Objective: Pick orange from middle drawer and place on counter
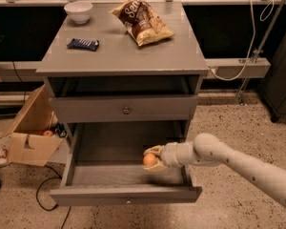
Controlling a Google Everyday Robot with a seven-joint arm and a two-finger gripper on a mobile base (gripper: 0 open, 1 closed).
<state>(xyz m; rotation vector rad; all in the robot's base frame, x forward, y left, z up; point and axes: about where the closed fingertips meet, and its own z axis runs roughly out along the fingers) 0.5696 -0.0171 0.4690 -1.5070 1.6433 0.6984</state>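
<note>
Just above the tray of the open middle drawer (81,175) you are holding the orange (149,160) with the gripper (156,161) clamped on it, so be drawing it outward, clear of the upper drawer (176,108), before raising it toward the counter (181,56).

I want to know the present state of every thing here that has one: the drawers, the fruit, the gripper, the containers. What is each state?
Middle drawer: pulled out, open.
Drawer above it: closed.
Orange: held between the jaws, at the open drawer's right side.
Gripper: inside the open drawer, shut on the fruit.
White bowl: upright on the counter.
Chip bag: lying flat on the counter.
Cardboard box: open at the top, on the floor.
</note>
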